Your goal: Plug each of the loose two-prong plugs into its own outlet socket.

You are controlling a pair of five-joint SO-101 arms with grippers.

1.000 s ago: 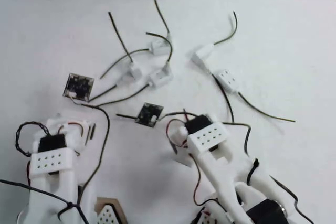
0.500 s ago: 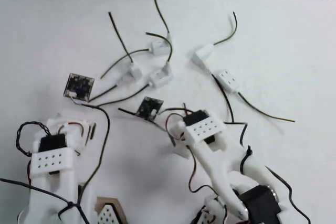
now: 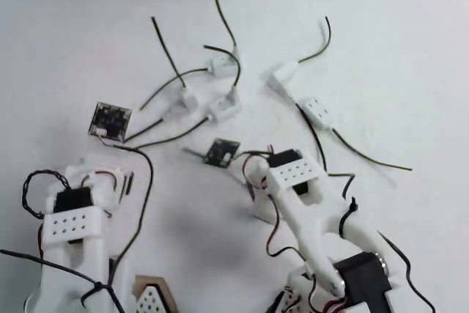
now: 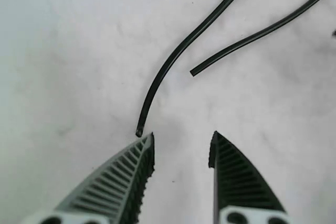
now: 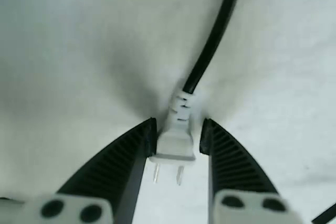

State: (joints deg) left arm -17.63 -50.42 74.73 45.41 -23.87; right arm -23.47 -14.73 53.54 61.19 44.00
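My right gripper [image 5: 178, 132] is shut on a white two-prong plug [image 5: 176, 142], whose prongs point back toward the wrist and whose black cord [image 5: 212, 40] runs away over the white table. In the high view the right arm [image 3: 293, 177] stands at the table's middle and hides that plug. Beyond it lie several white plugs and sockets on black cords: a socket [image 3: 223, 110], a plug [image 3: 187, 99], another piece [image 3: 222, 66], and a pair to the right [image 3: 282, 75] [image 3: 317, 111]. My left gripper [image 4: 181, 142] is open low over the table, with two loose cord ends [image 4: 139, 132] [image 4: 193, 72] just ahead of it.
The left arm [image 3: 73, 218] sits at the near left corner of the table [image 3: 410, 71]. Small black camera boards [image 3: 111, 119] [image 3: 222, 152] stick out ahead of each arm. Thin cords sprawl across the middle. Bare white surface lies at the far left and far right.
The right arm has swung from left to right and a little farther out, its camera board going with it. The left arm and the plugs on the table have not moved.
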